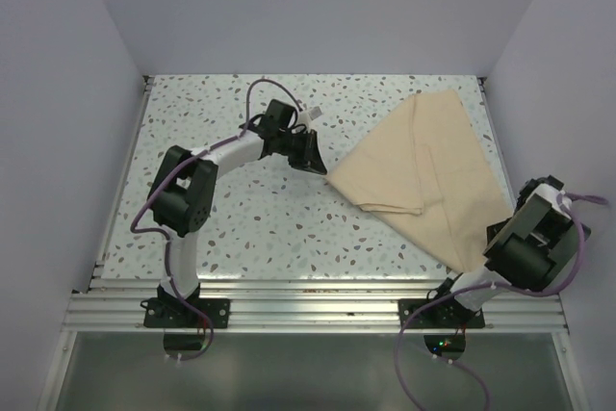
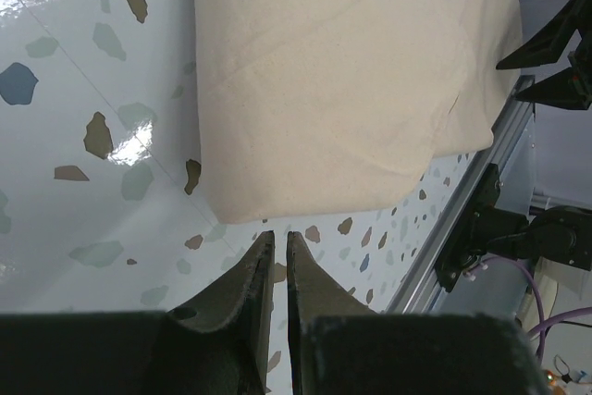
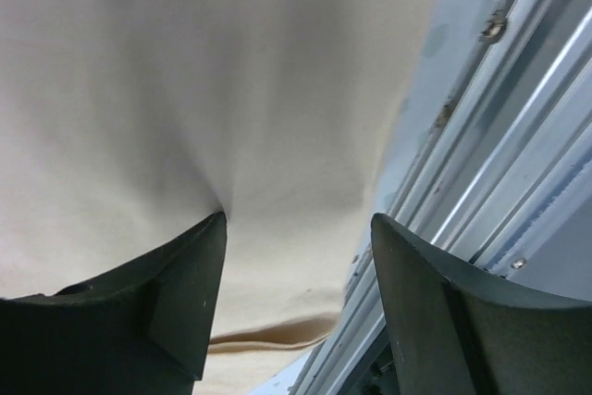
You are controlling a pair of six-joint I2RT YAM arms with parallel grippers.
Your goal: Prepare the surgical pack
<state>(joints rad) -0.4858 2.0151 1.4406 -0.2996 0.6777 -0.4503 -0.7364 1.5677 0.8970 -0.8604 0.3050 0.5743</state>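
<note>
Speckled terrazzo table w/ pale walls on 3 sides & an alu rail along the near edge at 6 o'clock; bare terrazzo shows across the L half, approx 7 to 11 o'clock. Folded tan cloth sheet lies flat on the R half, 1 to 4 o'clock, R edge close to the wall, near corner reaching the rail at 5 o'clock. Left gripper sits just off the cloth's 9 o'clock corner, jaws nearly pressed together w/ nothing between; right gripper is over the near corner, jaws spread wide, pinching nothing, contact w/ cloth can't tell.
</note>
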